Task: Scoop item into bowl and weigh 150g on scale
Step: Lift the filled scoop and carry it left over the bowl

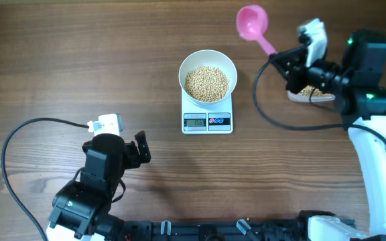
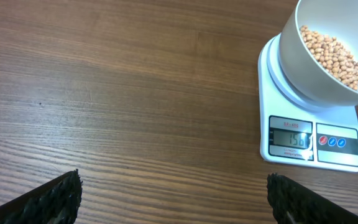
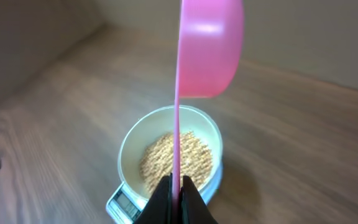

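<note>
I've got the right jaws clamped on the pink scoop (image 1: pixel 251 21) handle. Its long axis slants away from me and leftward, cup end far-right of the bowl (image 1: pixel 208 53). The beans (image 1: pixel 206 83) are in the bowl on the scale (image 1: pixel 207 121) mid-worktop (image 1: pixel 79 53), display towards me, and the left jaws are wide open and empty.

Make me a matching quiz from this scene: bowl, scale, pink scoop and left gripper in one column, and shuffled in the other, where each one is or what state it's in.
Column one:
1. bowl
2. scale
3. pink scoop
4. left gripper

Column two:
A. handle clamped in the right gripper
B. open, over the bare table
C. holds beans
D. sits under the bowl

Pairs: 1-C, 2-D, 3-A, 4-B
</note>
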Tool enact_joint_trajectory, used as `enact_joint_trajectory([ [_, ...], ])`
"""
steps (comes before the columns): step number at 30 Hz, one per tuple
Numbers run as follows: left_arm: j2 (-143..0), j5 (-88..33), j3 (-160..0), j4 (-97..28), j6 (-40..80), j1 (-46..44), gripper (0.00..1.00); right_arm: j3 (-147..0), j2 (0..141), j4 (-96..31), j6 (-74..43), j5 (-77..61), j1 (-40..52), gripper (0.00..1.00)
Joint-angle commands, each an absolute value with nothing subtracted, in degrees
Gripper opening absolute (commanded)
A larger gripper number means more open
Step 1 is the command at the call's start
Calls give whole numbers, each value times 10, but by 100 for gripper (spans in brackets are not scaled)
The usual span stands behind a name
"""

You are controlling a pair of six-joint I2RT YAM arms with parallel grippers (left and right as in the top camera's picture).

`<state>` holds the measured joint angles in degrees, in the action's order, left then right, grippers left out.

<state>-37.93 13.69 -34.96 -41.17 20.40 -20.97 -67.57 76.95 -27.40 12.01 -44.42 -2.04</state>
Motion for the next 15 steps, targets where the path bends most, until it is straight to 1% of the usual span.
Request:
enact_joint_trajectory([
  [1, -379, 144, -346, -410, 197, -206, 100, -679, 778, -292, 192, -359, 52, 4],
  [6, -379, 144, -346, -410, 198, -206, 100, -679, 807, -287, 222, -249, 147, 4],
  [10, -379, 144, -346, -410, 198, -206, 100, -679, 849, -286, 163, -223, 205, 4],
  [12, -379, 144, -346, -410, 197, -206, 100, -679, 868, -269, 159, -210, 230, 4],
  [14, -379, 144, -346, -410, 197, -206, 100, -679, 874, -251, 166, -158, 243, 4],
  [15, -379, 144, -346, -410, 198, -206, 100, -679, 879, -236, 182, -105, 247, 4],
])
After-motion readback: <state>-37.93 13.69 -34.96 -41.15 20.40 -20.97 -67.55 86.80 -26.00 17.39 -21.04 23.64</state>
